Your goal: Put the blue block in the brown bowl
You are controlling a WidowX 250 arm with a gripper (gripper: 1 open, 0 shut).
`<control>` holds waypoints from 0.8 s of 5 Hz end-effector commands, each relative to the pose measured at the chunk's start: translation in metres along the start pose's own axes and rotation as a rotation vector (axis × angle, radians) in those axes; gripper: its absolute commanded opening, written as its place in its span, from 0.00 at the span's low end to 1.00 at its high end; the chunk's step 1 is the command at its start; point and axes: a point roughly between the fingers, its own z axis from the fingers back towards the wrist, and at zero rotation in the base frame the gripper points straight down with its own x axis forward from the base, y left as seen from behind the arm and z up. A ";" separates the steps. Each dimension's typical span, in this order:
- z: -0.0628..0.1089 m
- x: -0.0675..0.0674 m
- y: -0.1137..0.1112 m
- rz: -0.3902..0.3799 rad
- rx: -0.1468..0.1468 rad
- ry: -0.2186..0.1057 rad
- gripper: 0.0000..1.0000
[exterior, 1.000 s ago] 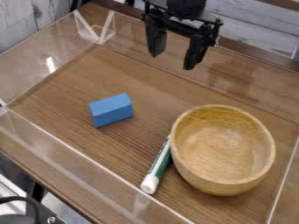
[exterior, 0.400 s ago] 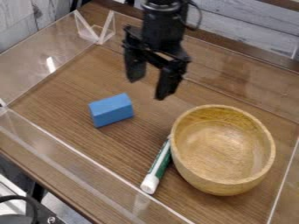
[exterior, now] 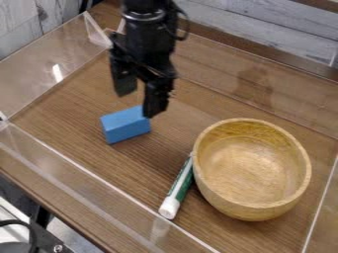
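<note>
Standing on the dark wood-grain tabletop (exterior: 251, 89) are three loose things: one small matte bright-blue rectangular block (exterior: 126, 125), one large round light-brown wooden bowl (exterior: 252, 168) with a thick rim, and one white marker pen with a green band (exterior: 177, 191). One black two-fingered gripper (exterior: 138, 92) hangs from above, pointing straight down, its fingers spread well apart and holding nothing. It sits just above and behind the block; whether a fingertip touches the block cannot be told. The block lies flat on the table, left of the bowl and well apart from it, with bare wood between them. The bowl is empty and stands near the right front corner. The pen lies slanted against the bowl's left outer wall, its tip toward the front edge. Clear plastic walls (exterior: 79, 163) fence the table on the left, front and back sides. One clear folded stand (exterior: 103, 35) rests by the back wall, behind the gripper. Open wood stretches behind the bowl.
</note>
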 end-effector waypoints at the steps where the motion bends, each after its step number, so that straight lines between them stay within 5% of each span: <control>1: 0.004 -0.001 0.009 -0.013 0.027 -0.049 1.00; 4: -0.021 0.000 0.015 -0.063 0.009 -0.059 1.00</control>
